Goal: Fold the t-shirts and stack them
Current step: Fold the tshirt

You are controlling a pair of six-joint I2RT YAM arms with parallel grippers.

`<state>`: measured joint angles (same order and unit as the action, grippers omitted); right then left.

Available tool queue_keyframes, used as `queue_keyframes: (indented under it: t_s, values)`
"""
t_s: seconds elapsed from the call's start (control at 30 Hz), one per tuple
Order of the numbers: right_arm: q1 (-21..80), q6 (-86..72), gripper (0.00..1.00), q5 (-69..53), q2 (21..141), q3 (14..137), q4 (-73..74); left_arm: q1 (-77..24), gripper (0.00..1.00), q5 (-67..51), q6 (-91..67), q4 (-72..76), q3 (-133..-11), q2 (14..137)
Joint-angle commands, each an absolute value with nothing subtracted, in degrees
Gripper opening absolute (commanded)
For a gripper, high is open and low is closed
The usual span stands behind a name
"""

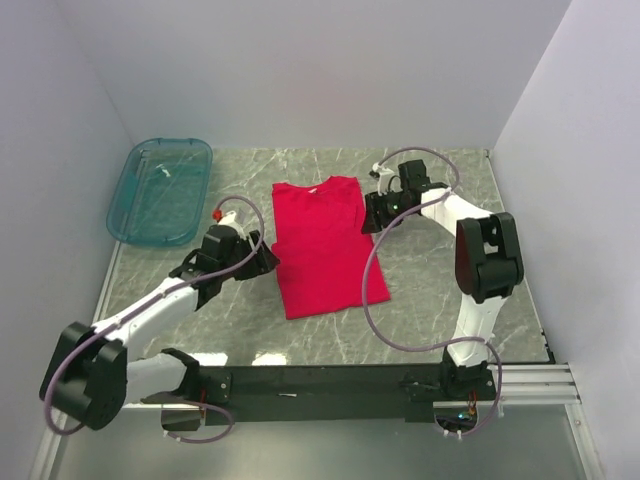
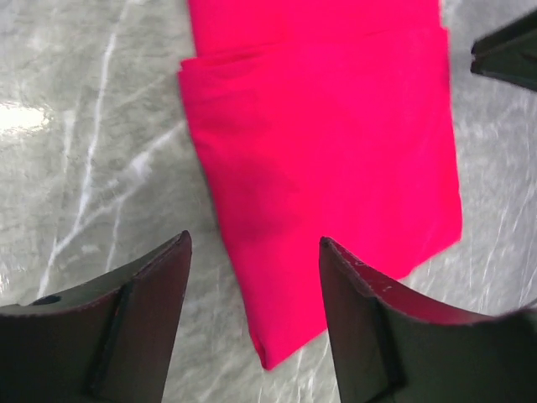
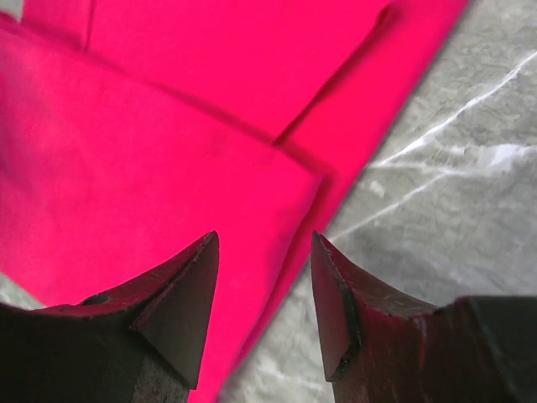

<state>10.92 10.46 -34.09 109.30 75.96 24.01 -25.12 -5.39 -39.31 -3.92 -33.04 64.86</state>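
Observation:
The red t-shirt (image 1: pixel 325 245) lies flat on the marble table, its sides folded in so that it forms a long strip, neck towards the far wall. My left gripper (image 1: pixel 268 262) is open and empty at the shirt's left edge; the left wrist view shows the shirt's folded corner (image 2: pixel 336 168) between and beyond the jaws. My right gripper (image 1: pixel 372 212) is open and empty at the shirt's right edge, over the folded-in sleeve (image 3: pixel 168 168).
A translucent teal plastic tub (image 1: pixel 160 190) stands at the far left of the table. White walls close in the table on the left, the back and the right. The arms' black base rail (image 1: pixel 320 385) runs along the near edge.

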Motion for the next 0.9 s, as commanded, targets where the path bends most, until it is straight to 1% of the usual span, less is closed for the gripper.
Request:
queue_keyframes:
  t_s: [0.0, 0.03, 0.2, 0.43, 0.57, 0.87]
  values:
    - [11.3, 4.8, 0.55, -34.4, 110.6, 79.5, 23.9, -23.5, 0.67, -7.1, -44.7, 2.3, -34.5, 67.8]
    - [11.3, 4.7, 0.55, -34.5, 111.1, 79.6, 23.8, -22.8, 0.64, -7.1, -44.9, 1.9, -35.5, 69.0]
    - [11.4, 4.3, 0.54, -34.6, 112.4, 80.4, 23.8, -22.1, 0.60, -10.3, -44.2, 3.9, -37.2, 77.7]
    - [11.4, 3.9, 0.53, -34.4, 114.7, 82.4, 25.1, -22.0, 0.53, -12.4, -43.0, 4.7, -42.5, 87.6]
    - [11.4, 3.7, 0.52, -34.5, 115.9, 83.2, 25.6, -22.0, 0.49, -12.7, -42.8, 4.6, -44.2, 89.8]
    - [11.3, 3.5, 0.49, -35.8, 119.2, 86.6, 27.8, -21.6, 0.48, -10.3, -41.8, 1.9, -46.0, 91.9]
